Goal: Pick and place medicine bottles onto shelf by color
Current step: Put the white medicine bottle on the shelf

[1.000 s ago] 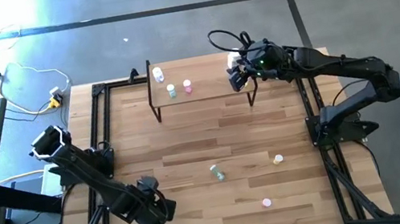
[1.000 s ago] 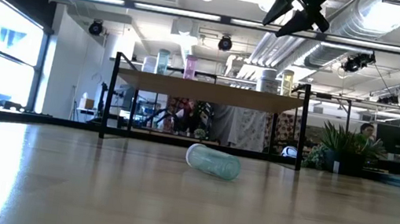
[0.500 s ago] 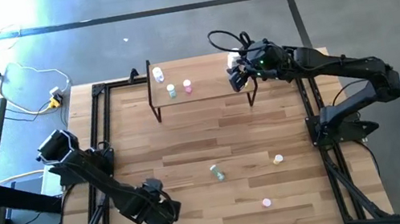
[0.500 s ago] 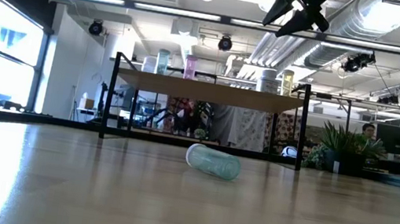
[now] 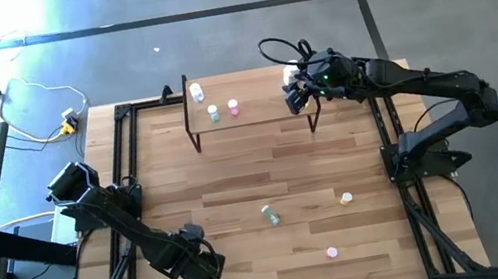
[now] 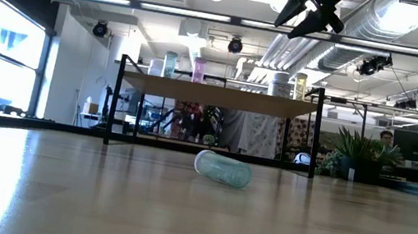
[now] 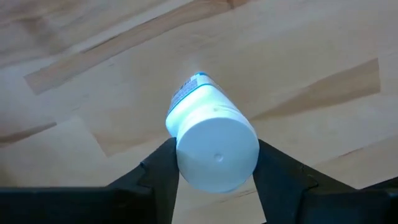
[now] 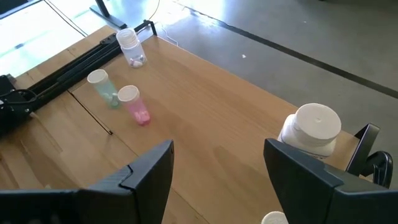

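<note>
The shelf stands at the table's far side. On its top stand a white bottle, a pale green one, a pink one and a larger white one at the right end. My right gripper hovers open above that right end. On the table, a green bottle lies on its side, with a yellow-orange one and a pink one nearby. My left gripper, near the near-left edge, is shut on a white bottle. My left gripper pinches the white bottle at its cap end between the two fingers, one on each side. The cap faces back toward the wrist and the labelled body points away toward the tabletop. Whether the far end touches the wood cannot be told.
Black frame rails run along the table's left and right edges. The shelf's thin black legs stand at its ends, with open space beneath. Bare wood lies between the shelf and the loose bottles. A plant and a person sit in the room beyond.
My left arm has shifted a little toward the table's right, then stayed put. The bottles on the table and shelf have not moved.
</note>
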{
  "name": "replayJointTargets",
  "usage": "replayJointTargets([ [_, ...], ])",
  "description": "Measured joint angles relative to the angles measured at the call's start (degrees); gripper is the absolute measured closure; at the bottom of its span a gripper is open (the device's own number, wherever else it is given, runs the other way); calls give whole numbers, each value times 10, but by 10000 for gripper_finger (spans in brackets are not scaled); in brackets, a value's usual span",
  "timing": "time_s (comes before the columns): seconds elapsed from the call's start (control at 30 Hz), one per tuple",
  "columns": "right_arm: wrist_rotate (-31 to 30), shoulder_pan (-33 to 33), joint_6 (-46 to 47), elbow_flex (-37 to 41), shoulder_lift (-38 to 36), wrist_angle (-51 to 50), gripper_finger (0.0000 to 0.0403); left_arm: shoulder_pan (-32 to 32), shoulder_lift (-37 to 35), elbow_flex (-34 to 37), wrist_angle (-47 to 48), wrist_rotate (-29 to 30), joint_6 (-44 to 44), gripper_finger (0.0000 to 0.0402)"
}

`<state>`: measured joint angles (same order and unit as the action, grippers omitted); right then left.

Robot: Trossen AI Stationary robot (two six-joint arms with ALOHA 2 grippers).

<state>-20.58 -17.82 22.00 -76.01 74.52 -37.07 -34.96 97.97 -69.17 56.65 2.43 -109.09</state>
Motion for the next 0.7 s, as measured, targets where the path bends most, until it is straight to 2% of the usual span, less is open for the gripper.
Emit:
replayJointTargets([
  [0.33, 0, 0, 0, 0, 0, 0, 162, 25, -15, 0, 0, 3, 92, 236],
  [0.7, 0, 0, 5, 0, 0, -6, 162, 99, -92, 0, 5, 59, 292, 238],
])
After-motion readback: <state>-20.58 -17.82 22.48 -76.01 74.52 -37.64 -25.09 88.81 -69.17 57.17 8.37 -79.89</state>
